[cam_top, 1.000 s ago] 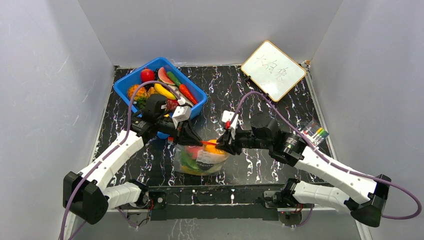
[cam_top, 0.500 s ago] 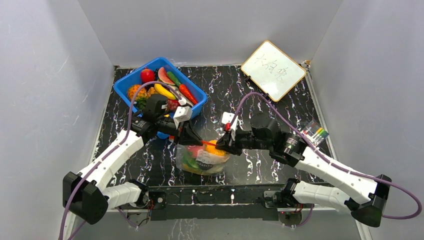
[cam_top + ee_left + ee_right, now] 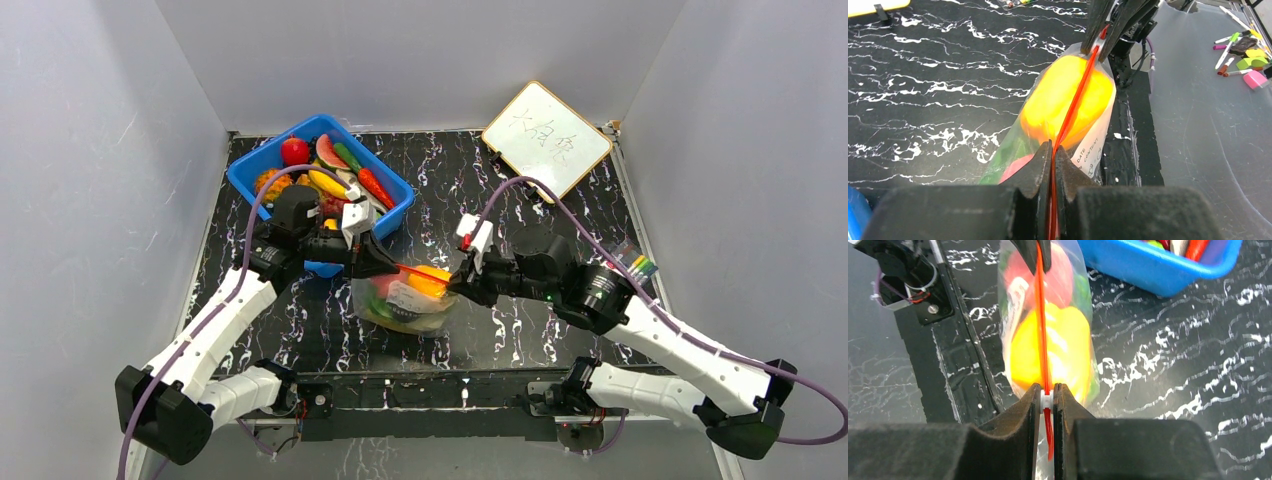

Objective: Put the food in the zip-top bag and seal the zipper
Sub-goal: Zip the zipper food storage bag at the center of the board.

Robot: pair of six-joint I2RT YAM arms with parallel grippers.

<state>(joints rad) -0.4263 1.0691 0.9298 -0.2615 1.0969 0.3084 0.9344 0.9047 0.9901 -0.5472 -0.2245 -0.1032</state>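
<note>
**Zipper Tensioned for Sealing**

The left gripper (image 3: 1053, 150) and the right gripper (image 3: 1046, 392) each clench one end of the thin red-orange zipper (image 3: 420, 274), drawing it straight for sealing. The clear soft plastic zip-top bag (image 3: 405, 312), holding glossy toy food (image 3: 1068, 100), sits between them.

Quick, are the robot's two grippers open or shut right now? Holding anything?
The left gripper is closed on the zipper.
The right gripper is closed on the zipper's other end.
</note>
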